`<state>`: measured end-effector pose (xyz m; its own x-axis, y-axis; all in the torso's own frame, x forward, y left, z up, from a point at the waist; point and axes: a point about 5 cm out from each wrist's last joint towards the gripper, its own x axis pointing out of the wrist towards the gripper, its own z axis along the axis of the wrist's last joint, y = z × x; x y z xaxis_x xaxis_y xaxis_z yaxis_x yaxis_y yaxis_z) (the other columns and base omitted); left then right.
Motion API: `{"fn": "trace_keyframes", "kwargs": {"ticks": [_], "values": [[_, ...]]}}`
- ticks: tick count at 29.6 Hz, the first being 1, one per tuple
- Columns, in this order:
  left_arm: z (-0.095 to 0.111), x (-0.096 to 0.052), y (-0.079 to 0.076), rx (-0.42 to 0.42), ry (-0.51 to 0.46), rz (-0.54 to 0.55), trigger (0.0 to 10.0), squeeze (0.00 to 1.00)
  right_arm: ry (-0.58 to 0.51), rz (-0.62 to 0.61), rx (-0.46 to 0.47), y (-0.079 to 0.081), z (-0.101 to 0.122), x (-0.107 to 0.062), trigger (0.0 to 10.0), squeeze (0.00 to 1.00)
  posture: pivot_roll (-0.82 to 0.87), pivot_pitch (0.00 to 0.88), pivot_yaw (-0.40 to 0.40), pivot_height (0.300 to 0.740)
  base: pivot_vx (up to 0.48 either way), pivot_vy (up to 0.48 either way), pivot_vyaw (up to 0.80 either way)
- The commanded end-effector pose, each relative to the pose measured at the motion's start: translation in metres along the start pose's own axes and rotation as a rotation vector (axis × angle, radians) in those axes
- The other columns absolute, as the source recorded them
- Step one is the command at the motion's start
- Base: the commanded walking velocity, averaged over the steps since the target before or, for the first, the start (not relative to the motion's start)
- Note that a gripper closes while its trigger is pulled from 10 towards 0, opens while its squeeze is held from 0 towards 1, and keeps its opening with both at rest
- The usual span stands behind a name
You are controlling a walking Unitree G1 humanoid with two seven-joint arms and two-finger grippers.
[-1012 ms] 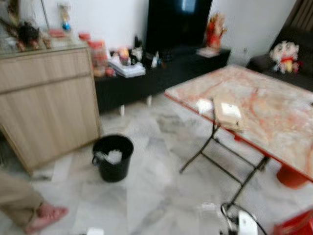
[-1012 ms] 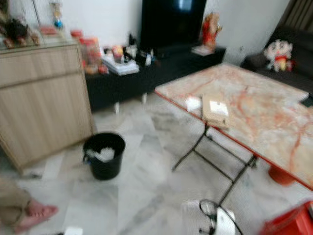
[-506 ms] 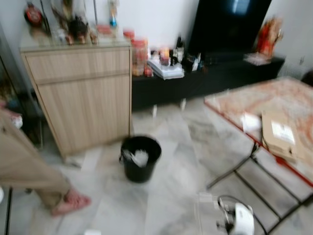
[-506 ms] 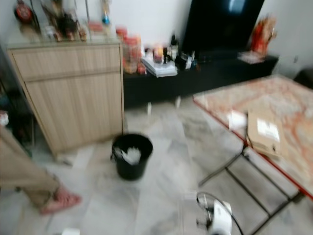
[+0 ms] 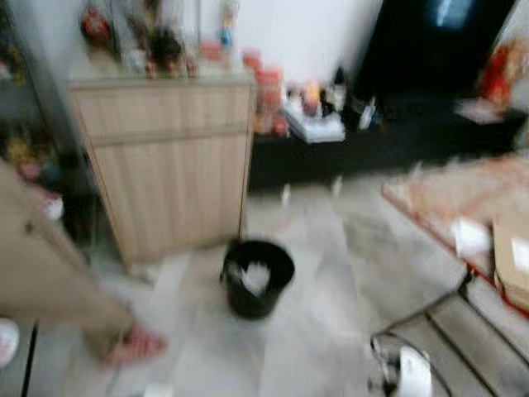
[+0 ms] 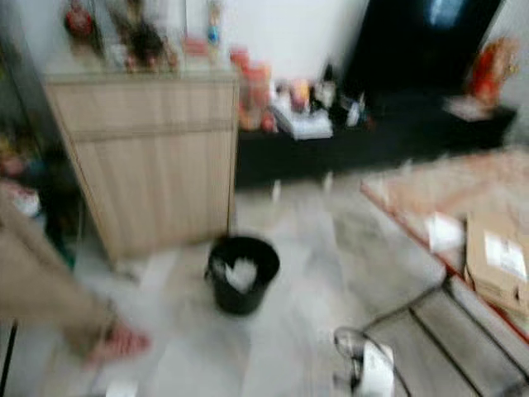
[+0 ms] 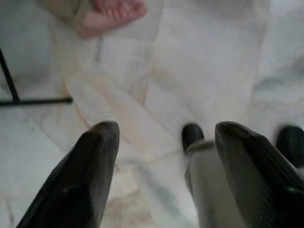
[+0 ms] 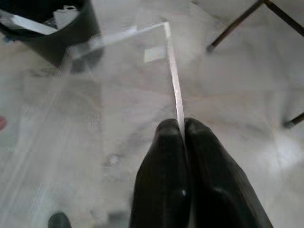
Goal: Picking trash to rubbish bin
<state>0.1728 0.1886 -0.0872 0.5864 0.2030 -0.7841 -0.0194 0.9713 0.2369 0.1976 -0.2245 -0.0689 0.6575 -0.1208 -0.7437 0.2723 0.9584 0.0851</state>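
Observation:
A black rubbish bin (image 5: 258, 277) with white paper inside stands on the pale marble floor, in front of a wooden cabinet. In the right wrist view my right gripper (image 8: 184, 128) is shut on the edge of a clear plastic sheet (image 8: 128, 85), which stretches out toward the bin (image 8: 47, 33) a short way ahead. In the blurred head view my right arm (image 5: 405, 372) sits low at the bottom edge, right of the bin. My left gripper (image 7: 166, 142) is open over bare floor with nothing between its fingers.
A person's leg (image 5: 50, 281) with a pink slipper (image 5: 136, 343) stands left of the bin; the foot (image 7: 114, 12) lies near my left gripper. The wooden cabinet (image 5: 173, 165) is behind the bin. A folding table (image 5: 463, 203) holding a cardboard parcel (image 5: 512, 260) is on the right.
The camera has swung left: the bin sits nearer the picture's middle, the table has slid to the right edge, and more of the person's leg shows.

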Motion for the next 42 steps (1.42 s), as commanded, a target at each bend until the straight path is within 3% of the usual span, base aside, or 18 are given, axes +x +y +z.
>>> {"fn": "trace_keyframes", "kwargs": {"ticks": [1,10,25,33,42], "values": [[0.0015,-0.0014,-0.0134,-0.004,-0.003,-0.033,10.0,0.0,0.001,-0.036,0.016,-0.0122,-0.0008,-0.0021,10.0,0.0,-0.08,0.058,-0.123,0.74,0.334,0.0,0.0],[0.0014,-0.0014,-0.0134,-0.005,-0.003,-0.034,10.0,0.0,0.003,-0.029,0.023,-0.0106,-0.0003,-0.0016,10.0,0.0,-0.08,0.057,-0.124,0.74,0.336,0.0,-0.53],[0.0024,-0.0014,-0.0144,-0.009,-0.005,-0.034,10.0,0.0,-0.019,-0.021,-0.009,-0.0107,0.0042,-0.0012,10.0,0.0,-0.08,0.056,-0.129,0.74,0.335,0.0,0.0],[0.0018,-0.0015,-0.0145,-0.01,-0.003,-0.033,10.0,0.0,-0.018,-0.024,-0.008,-0.0109,0.0035,-0.0014,10.0,0.0,-0.08,0.059,-0.131,0.74,0.333,0.0,0.76],[0.0023,-0.0013,-0.014,-0.013,-0.004,-0.033,10.0,0.0,-0.002,-0.019,-0.023,-0.0099,0.0016,-0.0013,10.0,0.0,-0.08,0.058,-0.133,0.74,0.337,0.0,0.0]]}}
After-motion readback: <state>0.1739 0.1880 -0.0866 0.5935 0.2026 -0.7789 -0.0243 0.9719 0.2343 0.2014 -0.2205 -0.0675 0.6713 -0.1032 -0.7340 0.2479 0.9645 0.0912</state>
